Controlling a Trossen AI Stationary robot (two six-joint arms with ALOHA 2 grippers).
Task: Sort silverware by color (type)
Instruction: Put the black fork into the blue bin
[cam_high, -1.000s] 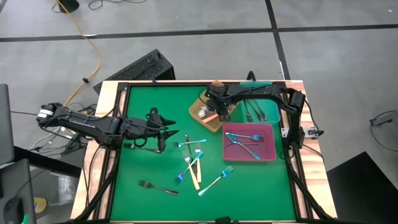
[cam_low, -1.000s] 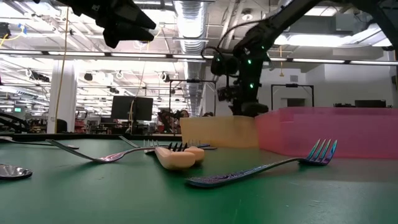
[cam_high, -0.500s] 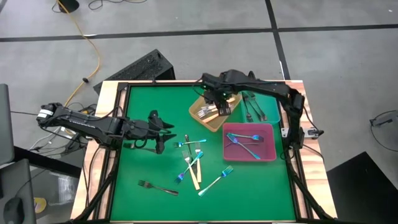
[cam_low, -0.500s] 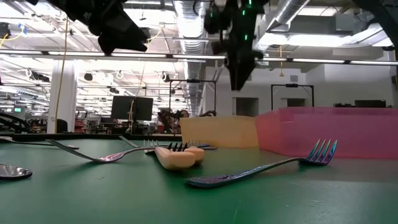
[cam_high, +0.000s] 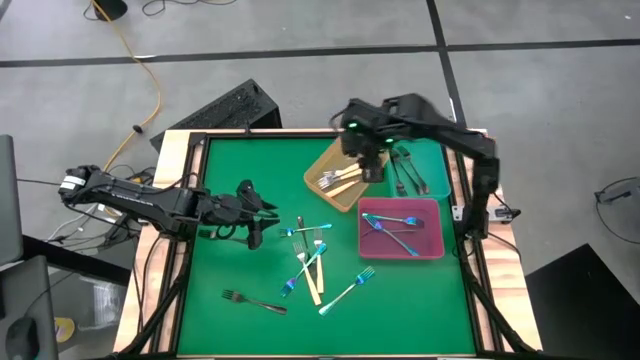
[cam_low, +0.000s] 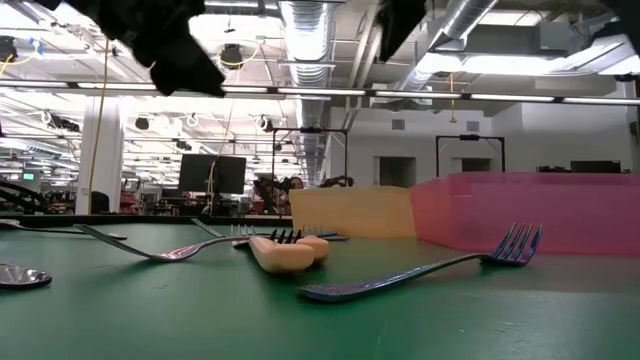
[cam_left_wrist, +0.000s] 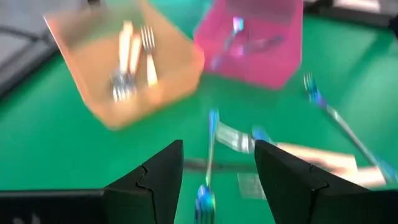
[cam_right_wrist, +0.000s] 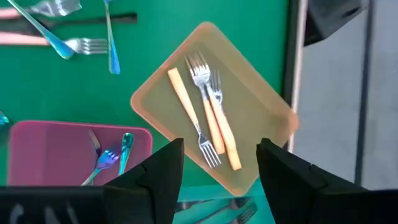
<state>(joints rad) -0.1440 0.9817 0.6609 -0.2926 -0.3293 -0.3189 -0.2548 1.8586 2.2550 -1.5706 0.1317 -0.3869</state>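
Observation:
Three cream-handled forks (cam_right_wrist: 208, 118) lie in the orange tray (cam_high: 318, 192). My right gripper (cam_high: 365, 160) hangs open and empty high above that tray. Blue forks (cam_high: 395, 228) lie in the pink tray (cam_high: 430, 215), and black forks (cam_high: 410, 175) in the teal tray (cam_high: 440, 185). Several loose forks (cam_high: 308, 268), blue, cream-handled and black, lie flat on the green mat. My left gripper (cam_high: 268, 222) hovers open at the mat's left middle, pointing at a loose blue fork (cam_left_wrist: 210, 155) without touching it.
The three trays crowd the far right corner of the mat. A black fork (cam_high: 253, 299) lies alone near the front left, a blue one (cam_high: 346, 291) near the front middle. A raised black frame (cam_high: 180, 200) borders the mat.
My right gripper has risen steeply from just over the orange tray, leaving the low view's top, and drifted a little toward the table's right edge; the cream forks stay in the tray. My left gripper has tipped slightly downward in place.

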